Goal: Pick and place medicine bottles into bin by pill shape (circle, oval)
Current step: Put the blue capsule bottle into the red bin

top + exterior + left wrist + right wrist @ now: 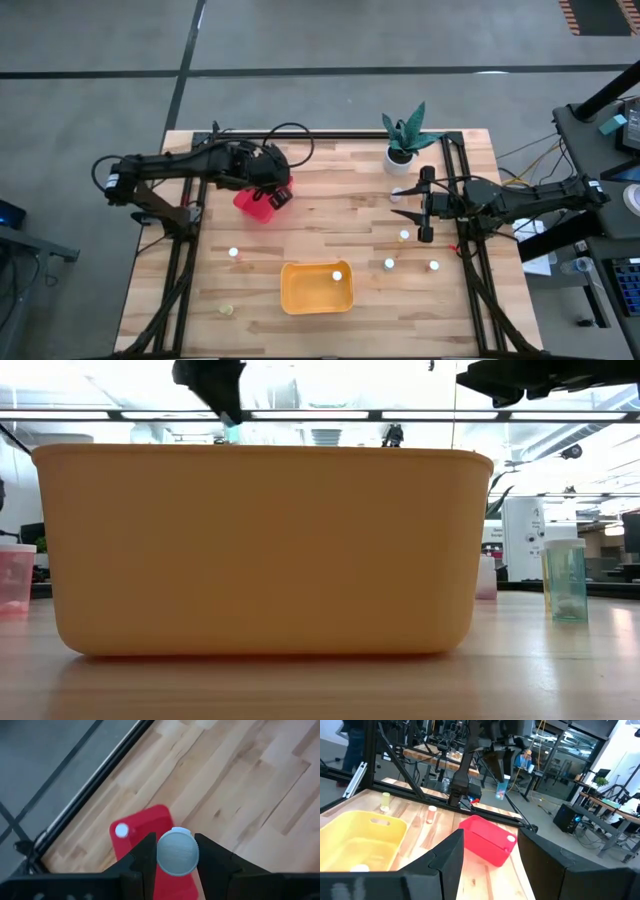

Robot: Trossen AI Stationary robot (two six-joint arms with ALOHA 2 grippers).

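Your left end effector [176,865] grips a medicine bottle [177,852] right above the red bin [145,827] near the desk's [340,215] far edge, so it can drop in. Your right end effector [425,205] waits open.

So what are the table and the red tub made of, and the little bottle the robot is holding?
The table looks like wood: pale planks with grain lines, smooth and faintly shiny. The red tub looks like plastic: one even colour, rounded corners, slightly glossy. The little bottle in the left gripper is see-through, so probably clear plastic, though glass can't be ruled out; its cap looks like matte white plastic.
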